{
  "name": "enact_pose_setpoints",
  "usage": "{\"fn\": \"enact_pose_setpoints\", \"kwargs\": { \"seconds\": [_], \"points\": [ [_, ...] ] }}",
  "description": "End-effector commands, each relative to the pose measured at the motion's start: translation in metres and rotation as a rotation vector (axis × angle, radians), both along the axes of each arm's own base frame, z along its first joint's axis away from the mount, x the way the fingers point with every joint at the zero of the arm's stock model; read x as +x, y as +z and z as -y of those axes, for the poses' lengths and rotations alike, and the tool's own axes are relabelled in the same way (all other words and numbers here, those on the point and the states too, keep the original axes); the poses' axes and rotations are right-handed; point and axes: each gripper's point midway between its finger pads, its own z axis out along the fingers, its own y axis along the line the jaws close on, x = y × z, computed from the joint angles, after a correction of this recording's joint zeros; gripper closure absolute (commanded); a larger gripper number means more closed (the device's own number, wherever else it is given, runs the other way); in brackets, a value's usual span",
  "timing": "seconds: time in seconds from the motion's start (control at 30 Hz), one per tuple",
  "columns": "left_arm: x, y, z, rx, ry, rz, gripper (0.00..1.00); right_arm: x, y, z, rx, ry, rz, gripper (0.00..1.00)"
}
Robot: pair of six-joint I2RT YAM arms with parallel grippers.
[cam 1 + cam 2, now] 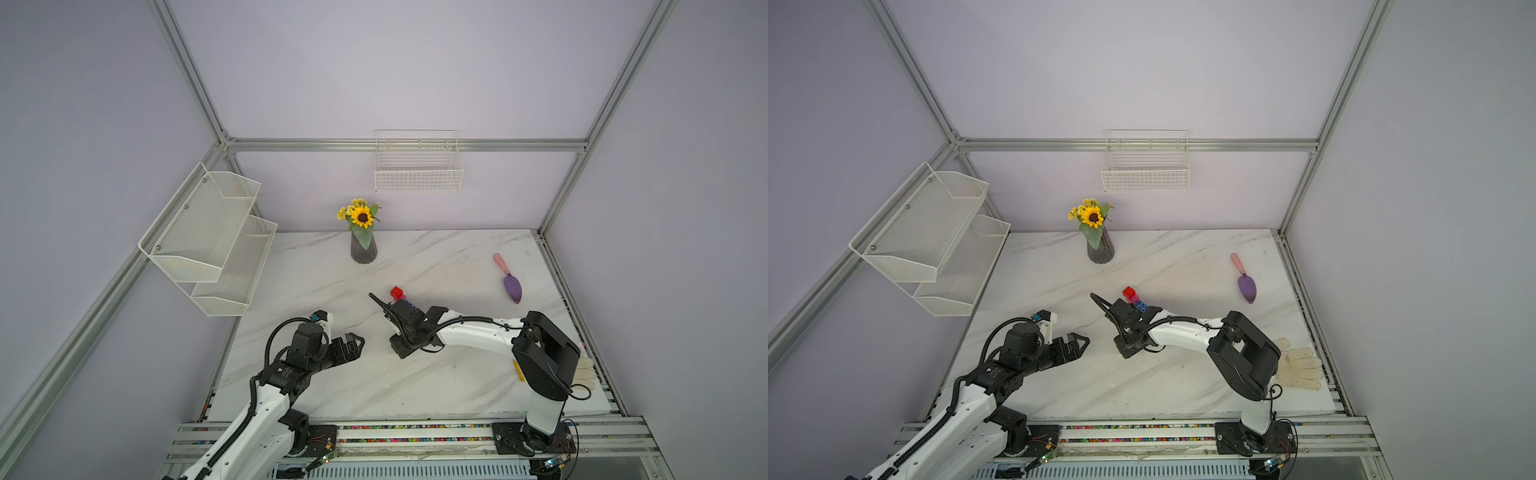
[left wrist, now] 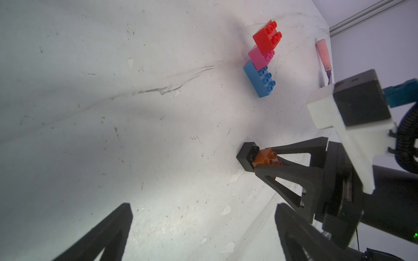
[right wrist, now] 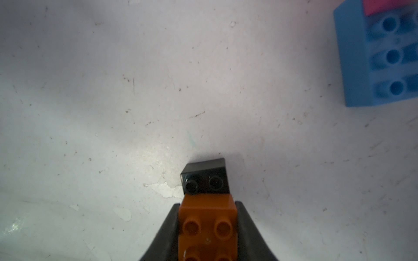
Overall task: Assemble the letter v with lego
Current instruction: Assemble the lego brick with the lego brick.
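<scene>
My right gripper is shut on the orange-brown brick. A black brick is joined under its front half and sticks out past the fingertips, low over the marble table. Whether the black brick touches the table I cannot tell. In the left wrist view the same pair shows as black and orange. Apart from it, a stepped stack stands on the table: blue brick, pink, red; red also shows in a top view. My left gripper is open and holds nothing, to the left of the right gripper.
A dark vase with a sunflower stands at the back of the table. The purple trowel with a pink handle lies at the right. A white glove lies by the right arm's base. A wire basket and a mesh shelf hang on the walls.
</scene>
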Motion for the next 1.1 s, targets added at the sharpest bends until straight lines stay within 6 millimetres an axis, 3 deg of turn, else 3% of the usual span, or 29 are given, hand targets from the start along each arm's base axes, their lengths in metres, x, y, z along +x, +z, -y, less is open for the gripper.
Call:
{"fn": "enact_pose_setpoints", "kwargs": {
  "seconds": [0.0, 0.27, 0.67, 1.07],
  "points": [
    [0.003, 0.007, 0.005, -0.016, -0.015, 0.016, 0.0, -0.062, -0.075, 0.079, -0.327, -0.025, -0.258, 0.78],
    [0.004, 0.005, 0.001, 0.001, 0.001, 0.011, 0.0, -0.059, -0.061, 0.067, -0.299, 0.108, -0.263, 0.78],
    [0.007, 0.011, -0.006, 0.02, 0.043, 0.019, 0.0, -0.074, -0.075, 0.065, -0.327, 0.26, -0.391, 0.78],
    [0.01, 0.021, -0.011, 0.053, 0.061, 0.032, 0.0, -0.068, -0.099, 0.052, -0.277, 0.033, -0.421, 0.78]
  ]
}}
